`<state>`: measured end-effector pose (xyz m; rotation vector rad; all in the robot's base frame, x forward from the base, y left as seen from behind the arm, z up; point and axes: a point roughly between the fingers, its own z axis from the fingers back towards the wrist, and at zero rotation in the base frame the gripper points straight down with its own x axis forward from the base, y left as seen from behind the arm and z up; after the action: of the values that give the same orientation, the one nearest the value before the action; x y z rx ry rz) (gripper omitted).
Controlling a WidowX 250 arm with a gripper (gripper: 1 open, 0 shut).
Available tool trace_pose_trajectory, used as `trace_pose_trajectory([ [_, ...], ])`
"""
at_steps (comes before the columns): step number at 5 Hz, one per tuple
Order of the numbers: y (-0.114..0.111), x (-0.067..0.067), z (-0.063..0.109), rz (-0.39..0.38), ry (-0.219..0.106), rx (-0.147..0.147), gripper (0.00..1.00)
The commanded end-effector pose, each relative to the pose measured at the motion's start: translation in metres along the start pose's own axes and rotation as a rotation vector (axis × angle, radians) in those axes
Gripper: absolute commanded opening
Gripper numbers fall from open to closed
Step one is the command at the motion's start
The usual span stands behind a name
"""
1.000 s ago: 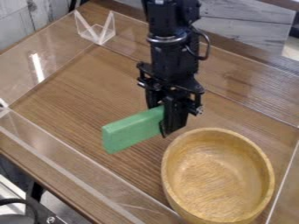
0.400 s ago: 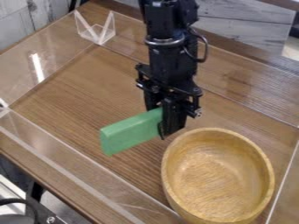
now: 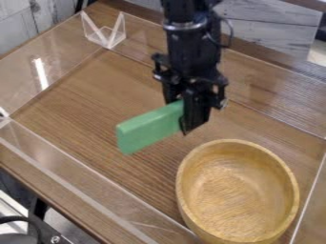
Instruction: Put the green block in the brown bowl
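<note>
Vs. the earlier frames, arm [image 3: 192, 43] has shifted up/away toward the far side of the table [image 3: 79, 114]; gripper [image 3: 182, 112] went w/ it & still clamped on one end of the green block [image 3: 151, 131]; block moved a bit too, now slightly farther right in view & higher up in the pic, its free end sticking out toward the lower left; looks a touch blurred, as does the arm. Bowl hasn't moved: brown bowl [image 3: 238, 195] sits at lower right of view, same spot as before; nothing in it, inside fully visible down to the bottom; block is outside it, up & to the left of the rim in view, apart from it. Clear wire-like or plastic item [image 3: 105, 30] at upper left, same place as before; can't tell what it is or if it holds anything; black cables [image 3: 29, 227] at lower left corner, also unchanged.
</note>
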<state>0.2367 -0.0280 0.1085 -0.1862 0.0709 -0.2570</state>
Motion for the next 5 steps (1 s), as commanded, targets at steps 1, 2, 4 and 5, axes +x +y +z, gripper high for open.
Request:
trace_pose_trajectory([
  [1, -0.003, 0.018, 0.029, -0.009, -0.098, 0.041, 0.0],
  [2, -0.005, 0.031, 0.056, 0.002, -0.147, 0.076, 0.0],
  [4, 0.006, 0.046, 0.058, 0.003, -0.21, 0.136, 0.0],
  [5, 0.013, 0.049, 0.048, 0.002, -0.226, 0.152, 0.0],
])
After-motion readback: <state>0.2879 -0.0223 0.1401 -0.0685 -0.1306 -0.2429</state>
